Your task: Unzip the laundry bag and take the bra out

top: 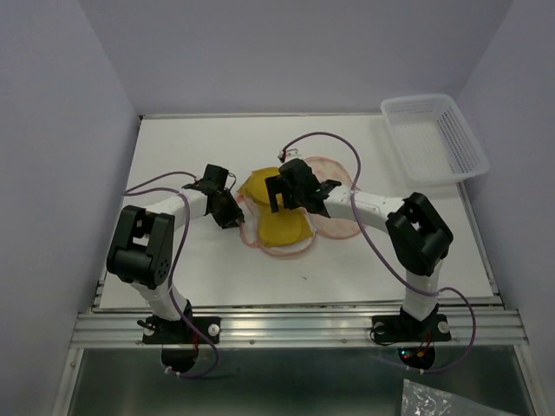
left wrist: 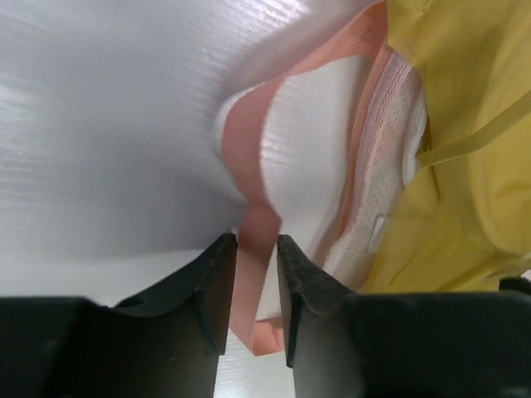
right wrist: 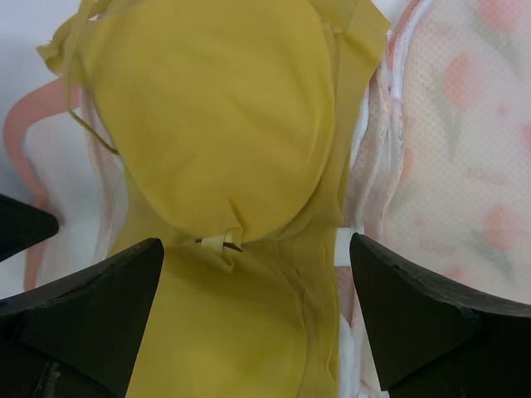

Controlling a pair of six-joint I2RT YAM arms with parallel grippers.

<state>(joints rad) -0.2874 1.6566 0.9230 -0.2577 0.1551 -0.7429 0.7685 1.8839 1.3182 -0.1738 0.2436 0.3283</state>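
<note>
Bra: the small plain yellow soft fabric bra [top: 282, 227] lies at the middle of the white table [top: 191, 147], with no mesh over its cups in the right wrist view.
Laundry bag: the sheer cream mesh laundry bag with orange marks and pink zip edging [top: 336, 227] lies spread under and to the right of the bra, touching it; its edging shows round the bra's lower side.
Step in hand: you look to be past the zip, since the bag seems laid open. Lifting the bra out is what remains.
Left jaws: they stand narrow on either side of the bag's pink fabric loop [left wrist: 249, 166], low at the table. You cannot tell whether the loop is pinched firmly yet.
Right jaws: spread wide and holding nothing, they hover over the bra's middle, between its two cups.
Next move: lower the right jaws onto the bra's middle and close on yellow fabric only, while the left side anchors the bag.
In the way: the mesh wall sits just beside the bra on the right, and a thin yellow strap [right wrist: 91, 137] trails over the pink edging; either could get caught and drag the bag along.
Around: a white plastic lattice basket [top: 464, 143] stands at the far right corner, well apart.
</note>
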